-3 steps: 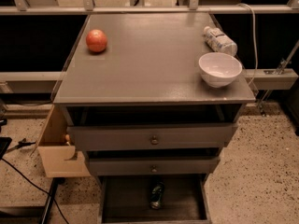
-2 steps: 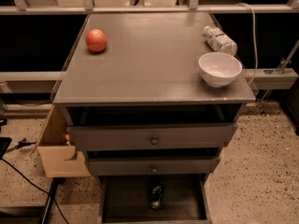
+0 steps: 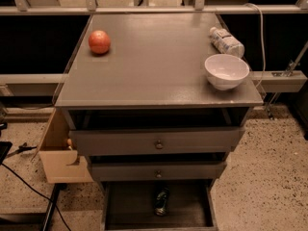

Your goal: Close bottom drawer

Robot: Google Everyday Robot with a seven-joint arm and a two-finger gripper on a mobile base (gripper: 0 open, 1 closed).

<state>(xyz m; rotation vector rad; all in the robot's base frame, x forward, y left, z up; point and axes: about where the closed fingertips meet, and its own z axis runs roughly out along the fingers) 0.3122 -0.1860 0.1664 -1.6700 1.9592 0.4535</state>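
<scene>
The tool is out of the camera view, so I cannot tell whether it is open, closed or holding anything. Nothing has shifted in the last second. The bottom drawer [image 3: 130,206] stands pulled far out at the foot of the bench [image 3: 154,81], its dark inside exposed and a can [image 3: 161,201] lying in it. The middle drawer [image 3: 192,171] and top drawer [image 3: 202,141] sit slightly out. The bowl [image 3: 226,70], bottle [image 3: 226,41] and red fruit [image 3: 99,42] rest on top as before. The closing push seems not yet begun.
</scene>
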